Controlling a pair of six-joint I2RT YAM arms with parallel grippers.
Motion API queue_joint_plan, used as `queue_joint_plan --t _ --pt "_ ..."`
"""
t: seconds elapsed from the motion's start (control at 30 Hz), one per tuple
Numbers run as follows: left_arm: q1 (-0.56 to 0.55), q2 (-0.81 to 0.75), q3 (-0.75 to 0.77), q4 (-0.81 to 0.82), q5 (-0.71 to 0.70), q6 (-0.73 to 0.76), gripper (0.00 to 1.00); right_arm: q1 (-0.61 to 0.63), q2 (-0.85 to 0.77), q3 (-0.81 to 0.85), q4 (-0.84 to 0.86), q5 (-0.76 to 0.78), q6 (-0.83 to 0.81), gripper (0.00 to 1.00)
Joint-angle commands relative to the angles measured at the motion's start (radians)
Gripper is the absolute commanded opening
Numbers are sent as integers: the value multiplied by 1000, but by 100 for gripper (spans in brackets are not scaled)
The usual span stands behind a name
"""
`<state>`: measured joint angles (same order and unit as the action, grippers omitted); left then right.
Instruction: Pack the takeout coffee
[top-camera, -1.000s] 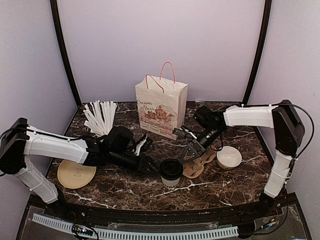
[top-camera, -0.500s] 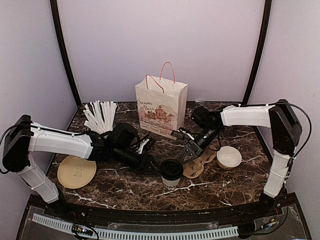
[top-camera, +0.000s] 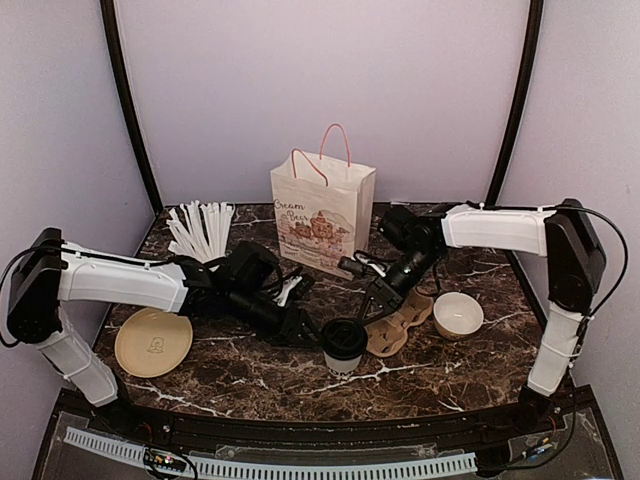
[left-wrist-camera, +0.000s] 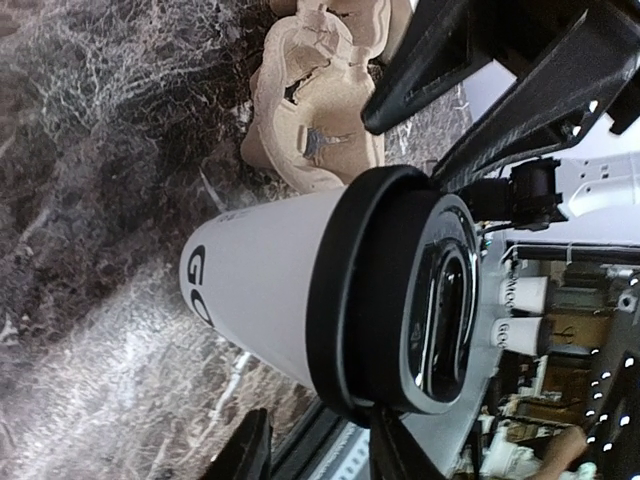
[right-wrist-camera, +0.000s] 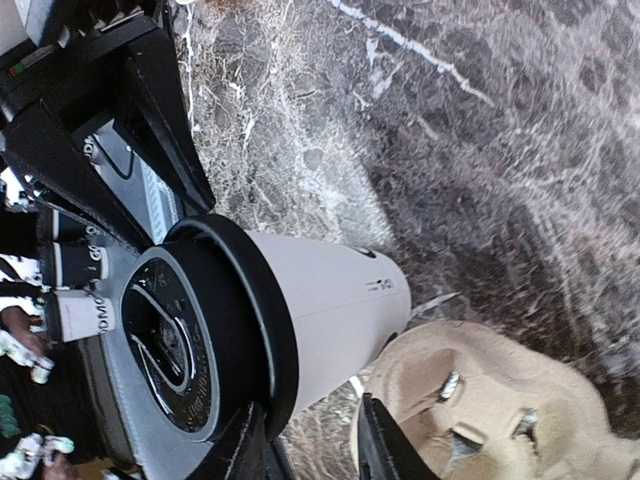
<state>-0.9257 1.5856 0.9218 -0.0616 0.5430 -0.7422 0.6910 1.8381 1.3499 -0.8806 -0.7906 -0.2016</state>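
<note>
The takeout coffee (top-camera: 343, 347), a white paper cup with a black lid, stands upright near the table's front centre. In the left wrist view the cup (left-wrist-camera: 265, 290) and its lid (left-wrist-camera: 400, 300) fill the frame just beyond my fingertips. My left gripper (top-camera: 300, 326) sits open to the cup's left, with one finger (left-wrist-camera: 395, 450) close by the lid's rim. My right gripper (top-camera: 376, 305) hangs open just right of the cup (right-wrist-camera: 335, 300) and grips nothing. A finger (right-wrist-camera: 380, 445) of it is over the carrier's edge.
A tan cardboard cup carrier (top-camera: 396, 326) lies right of the cup. A printed paper bag (top-camera: 322, 215) with pink handles stands behind. White straws (top-camera: 200, 232) are at the back left, a tan disc (top-camera: 153, 343) at the front left and a white bowl (top-camera: 458, 315) on the right.
The left arm has pushed slightly toward the cup and its jaws have narrowed a little. The right gripper has barely moved. The cup has not moved.
</note>
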Motion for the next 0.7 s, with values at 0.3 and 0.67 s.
queue_joint_plan --t 0.3,0.67 --pt "-13 -134 60 -107 -123 101 51 -3 -80 109 -71 -6 -100 48" --pt "31 -71 110 -21 -174 113 55 31 -244 -144 75 28 -74 78"
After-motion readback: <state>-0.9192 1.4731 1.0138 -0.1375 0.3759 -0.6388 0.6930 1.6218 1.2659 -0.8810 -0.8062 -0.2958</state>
